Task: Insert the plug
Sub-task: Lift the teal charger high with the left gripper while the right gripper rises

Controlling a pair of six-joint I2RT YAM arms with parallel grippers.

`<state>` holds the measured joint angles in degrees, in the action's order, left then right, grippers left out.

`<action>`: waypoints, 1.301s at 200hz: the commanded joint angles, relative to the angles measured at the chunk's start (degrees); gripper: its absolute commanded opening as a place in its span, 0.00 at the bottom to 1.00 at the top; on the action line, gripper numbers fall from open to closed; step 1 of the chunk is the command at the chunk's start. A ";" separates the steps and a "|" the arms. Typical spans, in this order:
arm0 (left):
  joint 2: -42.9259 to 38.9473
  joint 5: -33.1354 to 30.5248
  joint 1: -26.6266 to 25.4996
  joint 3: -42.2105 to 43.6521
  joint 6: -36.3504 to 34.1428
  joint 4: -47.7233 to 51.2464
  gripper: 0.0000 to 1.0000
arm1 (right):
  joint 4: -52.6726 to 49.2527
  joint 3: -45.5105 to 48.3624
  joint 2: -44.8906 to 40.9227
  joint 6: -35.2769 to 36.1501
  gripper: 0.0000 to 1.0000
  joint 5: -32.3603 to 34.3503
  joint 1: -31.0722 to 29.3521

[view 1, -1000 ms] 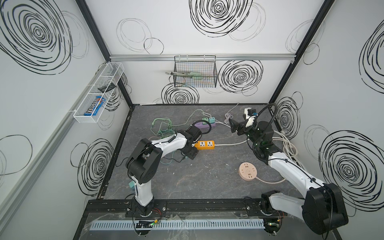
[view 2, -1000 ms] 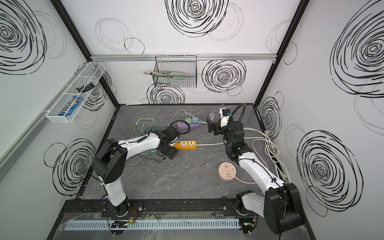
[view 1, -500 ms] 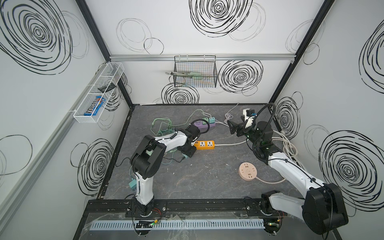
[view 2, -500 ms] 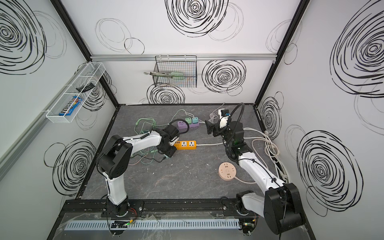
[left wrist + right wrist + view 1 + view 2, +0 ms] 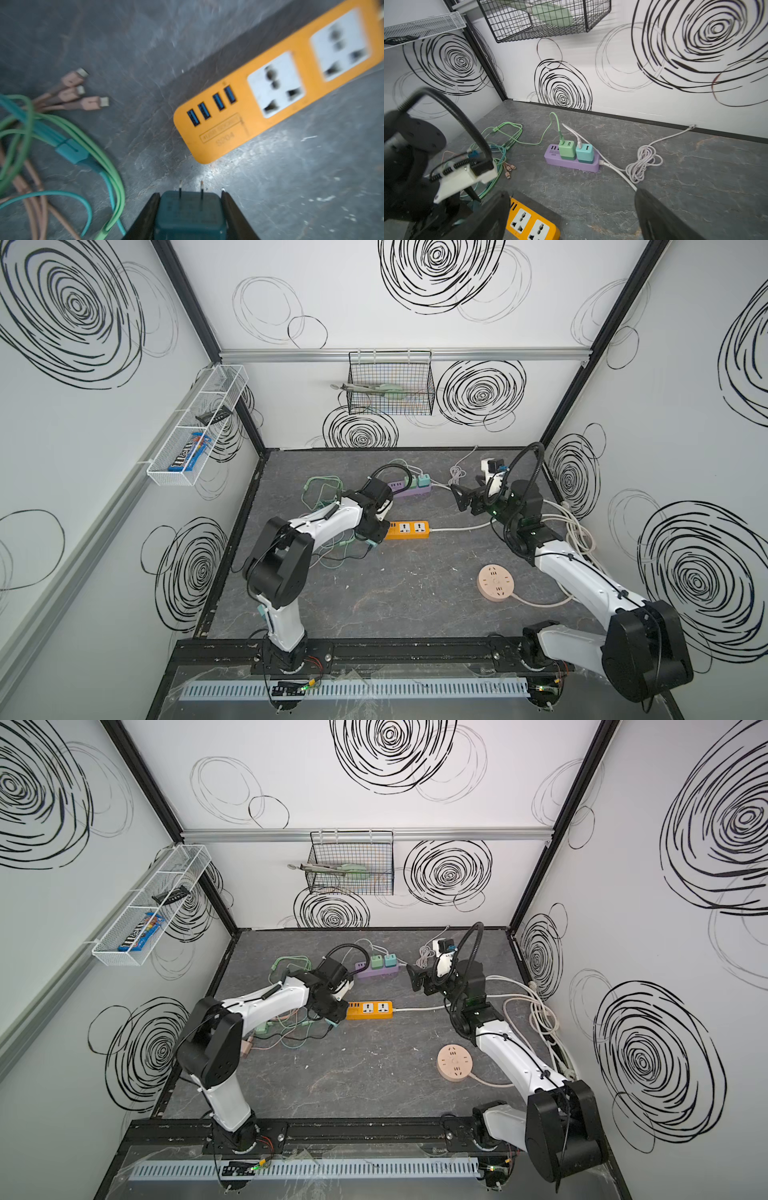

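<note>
In the left wrist view a dark teal plug (image 5: pixel 190 214) with two metal prongs sits between the black fingers of my left gripper (image 5: pixel 190 193); both press against its sides. The prongs point over the grey floor toward the near end of the orange power strip (image 5: pixel 280 83), still a short way off. In both top views the left gripper (image 5: pixel 371 540) (image 5: pixel 332 1018) is low beside the strip's left end (image 5: pixel 407 529) (image 5: pixel 370 1009). My right gripper (image 5: pixel 463 499) (image 5: pixel 571 197) hovers open and empty above and to the right of the strip (image 5: pixel 529 222).
A purple power strip (image 5: pixel 409 489) (image 5: pixel 571 162) carrying a green and a teal charger lies behind the orange one. Green, teal and pink cables (image 5: pixel 68 133) tangle on the left. A round pink socket (image 5: pixel 496 581) sits at front right, with white cords (image 5: pixel 577 526) along the right wall.
The left gripper's jaws have closed in on the teal plug beside the orange strip's left end. The right arm has hardly moved.
</note>
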<state>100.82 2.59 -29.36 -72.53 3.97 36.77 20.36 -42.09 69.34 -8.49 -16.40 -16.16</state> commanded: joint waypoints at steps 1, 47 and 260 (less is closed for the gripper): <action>-7.79 5.07 0.13 -2.88 4.05 -4.14 0.00 | 0.41 -2.21 0.66 -2.92 0.97 -4.26 -0.55; -14.15 5.07 -1.26 -15.73 11.67 -9.02 0.00 | 7.11 -1.56 2.58 -3.40 0.97 -11.02 -3.67; -19.11 0.23 -2.64 -31.29 25.47 -29.91 0.00 | 29.54 -12.46 26.79 2.28 0.97 -11.30 -23.51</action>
<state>83.50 2.87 -31.83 -103.11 28.95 10.92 44.25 -51.07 92.99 -5.30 -28.42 -39.59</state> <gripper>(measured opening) 0.449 0.974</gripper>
